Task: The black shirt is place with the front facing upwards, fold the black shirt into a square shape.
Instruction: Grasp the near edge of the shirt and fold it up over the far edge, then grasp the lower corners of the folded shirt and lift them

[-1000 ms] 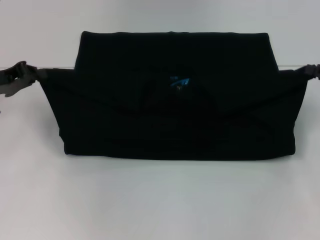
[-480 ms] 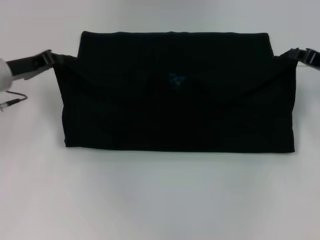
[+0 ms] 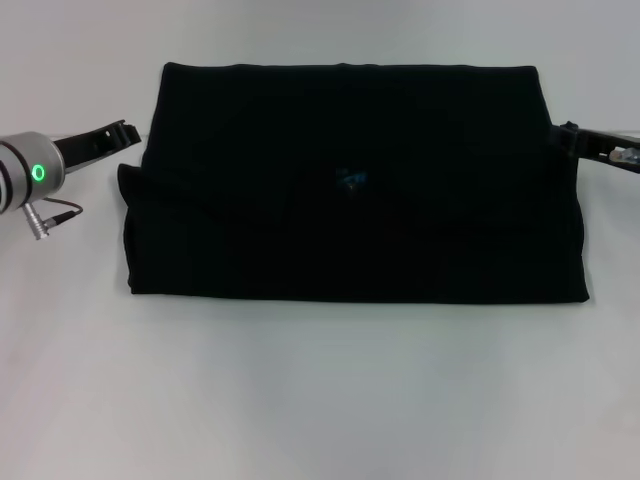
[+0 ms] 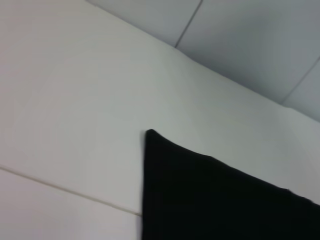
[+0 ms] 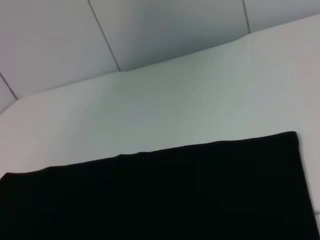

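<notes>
The black shirt [image 3: 350, 200] lies on the white table [image 3: 320, 400] as a wide flat rectangle, with a faint blue neck label [image 3: 350, 178] near its middle. No white letters show. My left gripper [image 3: 128, 131] is at the shirt's left edge near the far corner, and my right gripper [image 3: 566, 133] is at the right edge near the far corner. I cannot tell whether either one holds cloth. A corner of the shirt shows in the left wrist view [image 4: 210, 200]. Its far edge shows in the right wrist view [image 5: 150, 195].
The left arm's wrist with a green light [image 3: 38, 172] and a small cable hangs over the table at the left. The wrist views show grey wall panels [image 5: 150, 30] behind the table's far edge.
Both grippers moved inward from far out at the sides to the shirt's edges. The stretched side flaps came in with them, and the shirt is now narrower and flatter.
</notes>
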Action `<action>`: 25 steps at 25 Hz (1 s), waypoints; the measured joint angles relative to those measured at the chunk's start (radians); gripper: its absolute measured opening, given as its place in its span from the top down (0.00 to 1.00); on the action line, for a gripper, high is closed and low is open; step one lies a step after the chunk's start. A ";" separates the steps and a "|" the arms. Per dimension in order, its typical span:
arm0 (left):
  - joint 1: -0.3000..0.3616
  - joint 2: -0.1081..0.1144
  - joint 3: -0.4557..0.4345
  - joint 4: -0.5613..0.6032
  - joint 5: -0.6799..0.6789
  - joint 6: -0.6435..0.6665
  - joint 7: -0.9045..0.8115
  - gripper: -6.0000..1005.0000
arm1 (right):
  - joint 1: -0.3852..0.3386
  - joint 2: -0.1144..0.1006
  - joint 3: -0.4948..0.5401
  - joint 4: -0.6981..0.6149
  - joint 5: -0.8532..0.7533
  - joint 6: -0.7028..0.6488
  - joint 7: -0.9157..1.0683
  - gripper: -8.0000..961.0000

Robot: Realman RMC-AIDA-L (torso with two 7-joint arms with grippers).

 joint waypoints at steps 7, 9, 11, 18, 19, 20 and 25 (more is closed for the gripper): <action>0.022 0.011 -0.002 -0.005 -0.003 0.068 -0.030 0.73 | -0.050 -0.006 0.009 -0.020 0.109 -0.076 -0.021 0.76; 0.040 0.037 -0.006 -0.005 -0.007 0.174 -0.058 0.64 | -0.089 -0.021 0.010 -0.024 0.200 -0.154 -0.028 0.71; 0.053 0.062 -0.006 -0.009 -0.011 0.265 -0.082 0.55 | -0.130 -0.039 0.010 -0.024 0.284 -0.242 -0.059 0.62; 0.123 0.154 0.019 -0.011 -0.003 0.590 -0.172 0.34 | -0.223 -0.077 -0.045 -0.032 0.267 -0.633 -0.286 0.27; 0.137 0.165 0.036 -0.013 -0.002 0.607 -0.186 0.33 | -0.231 -0.073 -0.058 -0.033 0.239 -0.668 -0.329 0.23; 0.148 0.172 0.052 -0.014 -0.002 0.615 -0.196 0.33 | -0.239 -0.067 -0.069 -0.033 0.213 -0.694 -0.366 0.20; 0.179 0.182 0.106 -0.018 -0.001 0.605 -0.227 0.30 | -0.261 -0.008 -0.081 -0.027 0.098 -0.724 -0.527 0.04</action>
